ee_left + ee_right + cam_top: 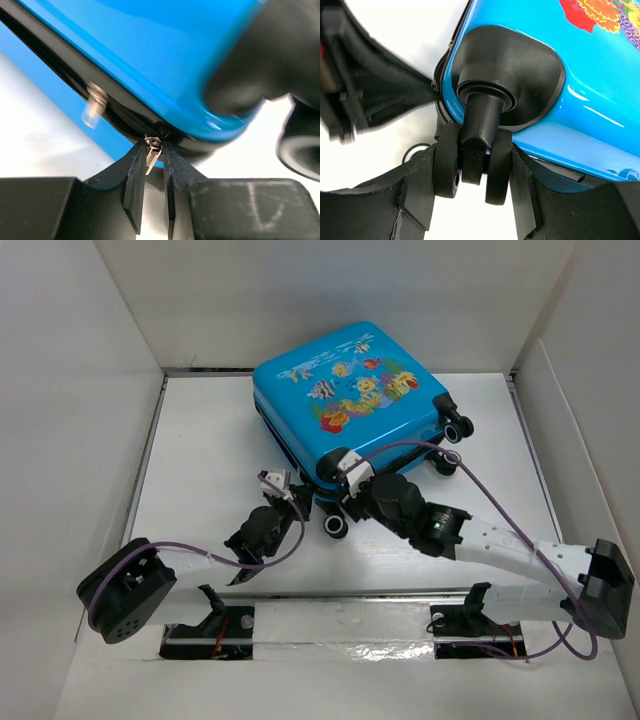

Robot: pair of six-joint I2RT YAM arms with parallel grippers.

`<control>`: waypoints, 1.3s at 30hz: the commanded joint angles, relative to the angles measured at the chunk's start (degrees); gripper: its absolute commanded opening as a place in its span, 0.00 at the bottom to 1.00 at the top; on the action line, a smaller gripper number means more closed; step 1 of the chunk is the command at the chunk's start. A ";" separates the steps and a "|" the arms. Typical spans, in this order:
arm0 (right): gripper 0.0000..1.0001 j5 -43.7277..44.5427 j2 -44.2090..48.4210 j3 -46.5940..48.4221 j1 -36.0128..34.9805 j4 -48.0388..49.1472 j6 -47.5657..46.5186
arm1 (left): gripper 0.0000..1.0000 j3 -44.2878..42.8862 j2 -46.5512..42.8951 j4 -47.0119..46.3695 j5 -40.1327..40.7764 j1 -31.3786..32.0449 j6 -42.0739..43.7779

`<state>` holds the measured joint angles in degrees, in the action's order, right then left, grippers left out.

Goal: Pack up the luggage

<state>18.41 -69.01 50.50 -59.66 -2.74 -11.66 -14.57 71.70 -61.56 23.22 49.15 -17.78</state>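
- Luggage (pixel 350 380) lies flat on the white table (pixel 200 450), and its nearest corner sits right at my fingertips, just past the middle of the table.
- My left gripper (pixel 278 483) meets that corner from the left. In the wrist view its fingers (pixel 134 185) are pinched together on a small metal zipper pull (pixel 152 152), which hangs from the black seam between the two blue shells.
- My right gripper (pixel 350 472) meets the same corner from the right. Its fingers (pixel 420 192) are clamped on a twin caster wheel (pixel 472 167), one pad against each black disc with the stem coming down between them.
- A lower wheel (pixel 335 527) pokes out below that corner between my two grippers, and neither gripper touches it.
- Beyond my fingers the case is closed, with the fish-and-coral face up.
- It sits turned on the diagonal. The wheeled end faces near-right, toward my right arm, and the opposite end points far-left toward the back wall (pixel 330 290).
- The case looks almost square from above. Its axis from the wheels to the other end runs from near-right to far-left.
- Two more wheels (pixel 455 435) stick out at the right-hand corner, well clear of both grippers.
- Farther along the seam from my left fingers there is a second pull (pixel 92 107), which is blurred.
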 commanded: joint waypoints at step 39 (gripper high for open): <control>0.76 -2.57 -1.51 15.08 -18.39 3.36 -6.53 | 0.99 -22.16 -50.51 55.31 -6.96 -17.50 -19.14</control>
<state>5.56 -77.25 65.95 -77.82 -0.16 -16.34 -32.86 23.00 -12.38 19.22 31.18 -37.67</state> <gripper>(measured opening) 0.754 0.989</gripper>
